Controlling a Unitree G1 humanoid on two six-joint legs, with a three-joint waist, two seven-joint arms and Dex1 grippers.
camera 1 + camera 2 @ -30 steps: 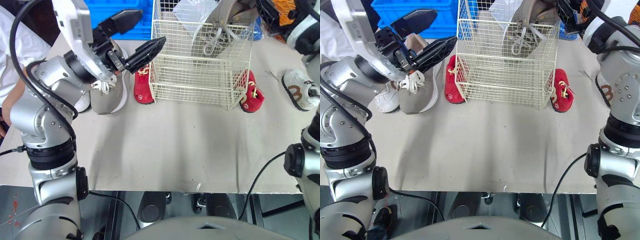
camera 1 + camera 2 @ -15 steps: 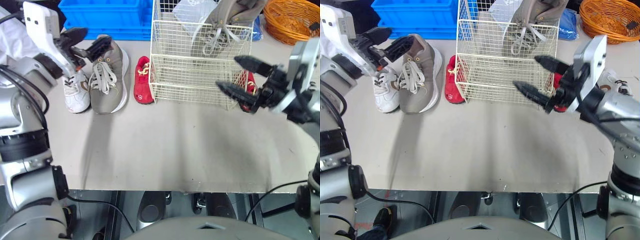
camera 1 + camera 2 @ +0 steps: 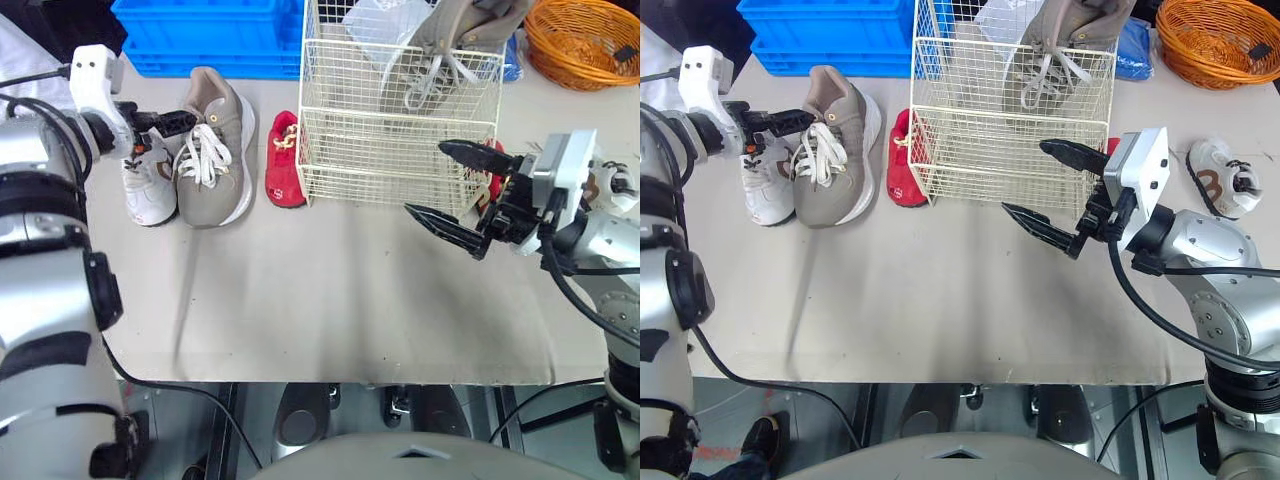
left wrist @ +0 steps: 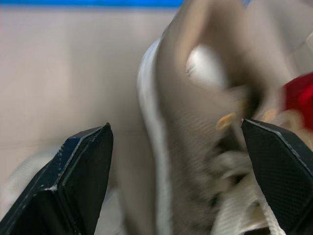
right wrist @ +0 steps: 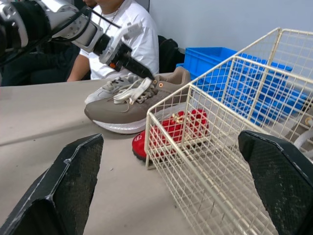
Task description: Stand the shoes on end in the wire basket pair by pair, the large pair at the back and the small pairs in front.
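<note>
One shoe of six is judged to be placed. The wire basket point(image 3: 400, 130) is set at the middle of the table's point(image 3: 330, 290) far edge. A large grey shoe point(image 3: 445, 45) is stood on end at the basket's back, and the front part of the basket is seen to hold no shoe.

Its mate, the second grey shoe point(image 3: 213, 150), is laid on its sole toward the far left corner. A small white shoe point(image 3: 145, 185) is laid just beside it, on the side of the left edge. A red shoe point(image 3: 283, 160) is laid just beside the basket's left wall. The other red shoe point(image 3: 1110, 150) is laid just beside the right wall and is partly hidden by the right gripper point(image 3: 424, 178). The other white shoe point(image 3: 1220, 178) is found near the right edge, well apart from its mate.

The left gripper point(image 4: 174, 125) is held at the second grey shoe with its fingers spread wide. In the left wrist view the shoe is seen between them. No grip is made yet, and whether the shoe is touched cannot be told. The right gripper is spread wide and empty, held over the table in front of the basket's right front corner.

The large pair is thus judged half done, and the pick-up of the second grey shoe is taken as the step in hand. Both small pairs are yet to be stood in front.
</note>
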